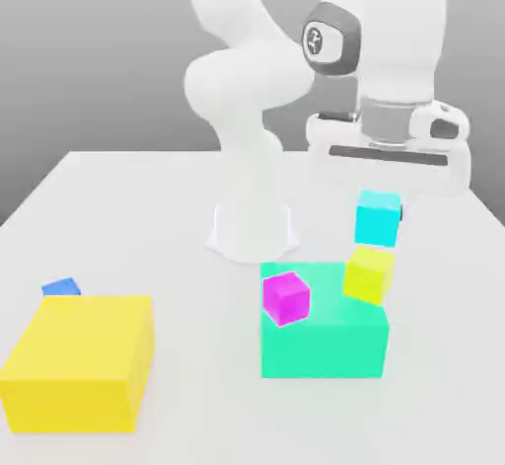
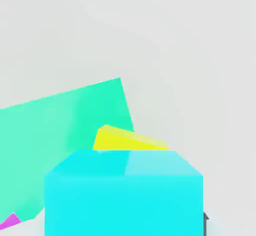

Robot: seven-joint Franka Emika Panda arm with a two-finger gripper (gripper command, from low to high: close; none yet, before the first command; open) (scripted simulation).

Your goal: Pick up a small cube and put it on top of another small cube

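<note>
Big yellow block: rests on the desk nearest the exterior camera, at the exterior view's left; well apart from the work area and no part of the task.
Small blue cube: sits on the desk just behind the big yellow block, partly hidden by it.
Teal-green block: stands on the desk toward the exterior view's right; it appears as a wide green face in the hand view.
Small magenta cube: appears against the teal-green block's near-left top corner; whether it rests on the block cannot be told.
Yellow-green cube: the target, located at the teal-green block's far right corner, slightly tilted in appearance; its top face is free to receive a load.
Cyan cube: held off the desk, directly above the yellow-green cube with a narrow gap between them; in the hand view it overlaps the target's top face, judged as alignment for stacking.
Pincer: points down beneath the white hand, closed on the cyan cube from above, which keeps the cube's underside clear for placement.
Step in hand: carry complete, placement pending.
Next move: judged a short straight descent, then release.
Risk: the target's apparent tilt may let the load slide off.
Arm base: stands farthest back at the desk's centre.
</note>
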